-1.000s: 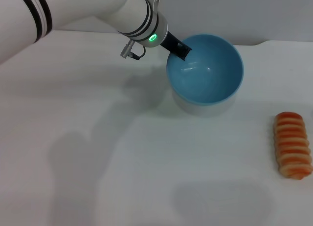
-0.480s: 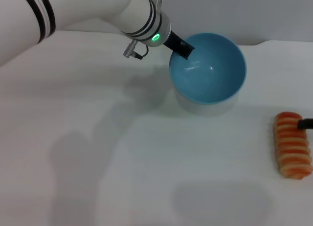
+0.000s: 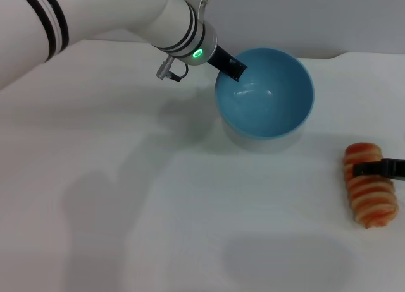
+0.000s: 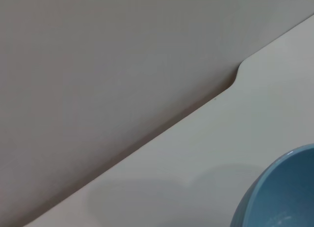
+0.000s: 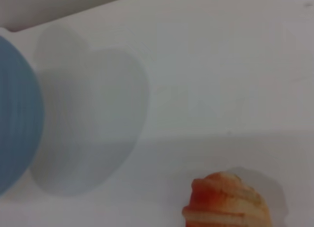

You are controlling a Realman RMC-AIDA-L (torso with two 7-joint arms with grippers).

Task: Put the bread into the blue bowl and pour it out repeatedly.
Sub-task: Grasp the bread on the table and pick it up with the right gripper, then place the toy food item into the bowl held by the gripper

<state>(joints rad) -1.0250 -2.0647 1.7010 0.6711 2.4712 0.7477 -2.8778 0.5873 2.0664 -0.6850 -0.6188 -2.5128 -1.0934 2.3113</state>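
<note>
The white bench [image 3: 126, 197] fills most of the head view, with a grey wall behind its far edge. The left arm [image 3: 95, 14], white with black bands and a green light at the wrist, reaches in from the left toward the far middle. Its claw, the left claw [image 3: 229, 63], is clamped on the bowl's left rim, one dark finger showing against the inside wall, and it holds the bowl tipped with its opening facing the camera.

The bowl [image 3: 272, 99] is light blue, deep and has nothing in it; its shadow lies on the bench just below it. The left wrist view shows only a slice of blue rim [image 4: 279, 192] above the bench.

The bread [image 3: 369, 192] lies on the bench at the right, well apart from the bowl, striped side up, its long axis running roughly near to far. The right claw [image 3: 386, 169] comes in from the right edge, a dark finger lying across the loaf's upper part and touching it; whether it is clenched or released cannot be told. The right wrist view shows one end of the bread [image 5: 228, 202] on the bench and the bowl's ribbed blue outside [image 5: 17, 119].
</note>
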